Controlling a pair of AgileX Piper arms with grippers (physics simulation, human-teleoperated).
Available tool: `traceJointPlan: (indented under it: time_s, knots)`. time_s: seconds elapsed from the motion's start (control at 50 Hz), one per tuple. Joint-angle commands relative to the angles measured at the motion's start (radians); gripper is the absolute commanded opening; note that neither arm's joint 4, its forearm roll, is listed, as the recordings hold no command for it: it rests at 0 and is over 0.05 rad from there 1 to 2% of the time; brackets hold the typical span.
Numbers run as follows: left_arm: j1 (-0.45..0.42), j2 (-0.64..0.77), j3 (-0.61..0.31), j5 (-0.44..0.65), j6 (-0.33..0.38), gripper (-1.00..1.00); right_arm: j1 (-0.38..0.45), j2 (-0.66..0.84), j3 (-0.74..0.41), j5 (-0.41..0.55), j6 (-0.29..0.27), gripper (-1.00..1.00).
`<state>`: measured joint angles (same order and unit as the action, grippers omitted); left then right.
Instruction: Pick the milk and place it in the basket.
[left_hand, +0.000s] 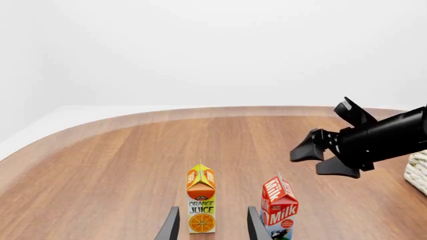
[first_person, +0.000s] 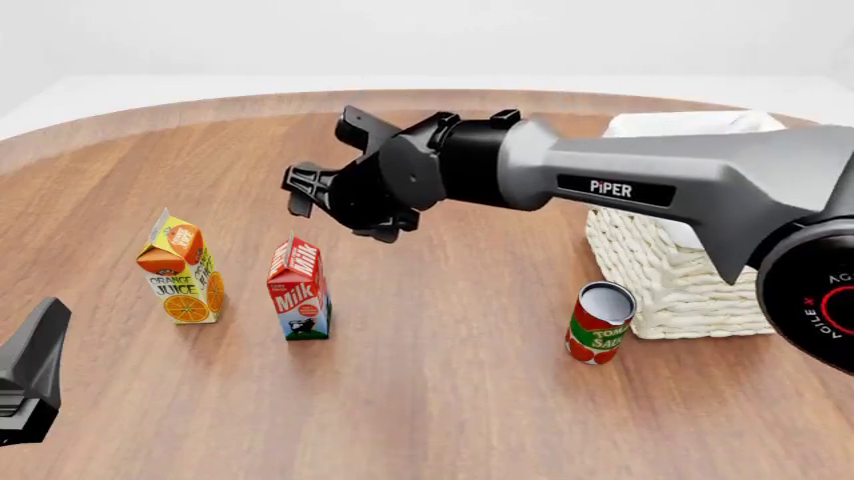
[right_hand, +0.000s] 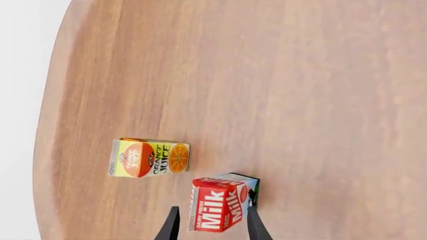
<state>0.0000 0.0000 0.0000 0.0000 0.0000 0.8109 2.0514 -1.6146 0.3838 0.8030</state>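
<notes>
Left pincer: low at the near left edge of the counter. Its own camera shows two finger tips set apart with nothing between them; the orange juice carton stands ahead in the gap's line, untouched.

Milk carton: upright on the counter, long axis vertical, red gable on top, just right of the juice carton and apart from it. Well left of the basket.

Tomato can: upright on the counter, just beside the basket's near left corner.

Right pincer: above and a little beyond the milk carton, reached across from the right, not touching it. Its fingers are spread; in its own camera the carton top sits between the two finger tips, a little off centre. Judgement: this arm is the better placed of the two, and the coming move is a straight descent onto the carton, with the spread fingers closing across its narrow body.

Basket: far right, white cloth liner folded over the rim. The arm covers much of its opening, so I cannot tell what is inside.
</notes>
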Motion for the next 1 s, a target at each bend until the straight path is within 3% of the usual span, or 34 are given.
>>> traceJointPlan:
  time_s: [0.02,1.0]
  knots:
    - [0.0,0.0,0.0,0.0,0.0,1.0,0.005,0.018,-0.018,0.007,-0.003,1.0]
    - [0.0,0.0,0.0,0.0,0.0,1.0,0.012,0.068,-0.027,-0.023,0.01,1.0]
